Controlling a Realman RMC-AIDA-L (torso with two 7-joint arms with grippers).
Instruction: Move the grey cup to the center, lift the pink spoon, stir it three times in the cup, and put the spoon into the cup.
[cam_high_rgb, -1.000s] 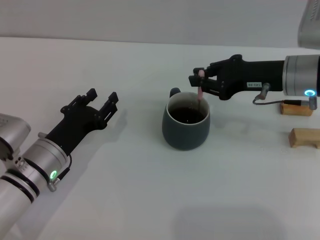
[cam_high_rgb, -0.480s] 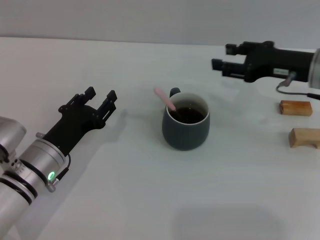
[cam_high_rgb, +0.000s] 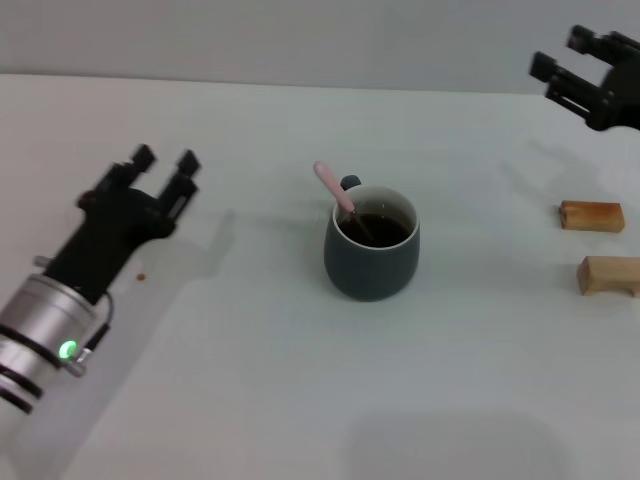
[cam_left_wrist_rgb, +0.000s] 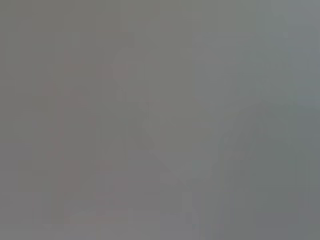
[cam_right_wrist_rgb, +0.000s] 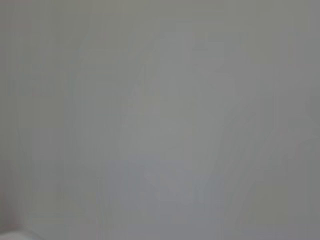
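White and matte, the flat tabletop (cam_high_rgb: 300, 400) filled the head view, and a pale wall was seen behind its far edge. Both wrist views were filled by plain, featureless grey, and nothing could be made out in them.

The rounded dark blue-grey ceramic cup (cam_high_rgb: 371, 262) was taken as the landmark; it was stood upright near the middle of the tabletop, with its white inner wall showing, dark brown liquid held inside, and part of its loop handle seen at the far-left rim.

The left arm, with a silver cuff and a green light, was stretched in from the near-left corner, well to the left of the cup. Its black left gripper (cam_high_rgb: 161, 163) was held above the tabletop, with its two fingers spread apart and nothing between them.

The black right gripper (cam_high_rgb: 572, 58) was held well to the far right of the cup, near the edge of the view; its fingers were parted and nothing was gripped.

Two small tan wooden blocks (cam_high_rgb: 592, 215) were laid on the tabletop to the right of the cup, one nearer than the other and apart from it.

The slim spoon with the pale pink handle (cam_high_rgb: 334, 187) was rested inside the cup, its lower end sunk in the liquid and its handle leaned out over the far-left rim beside the loop handle.
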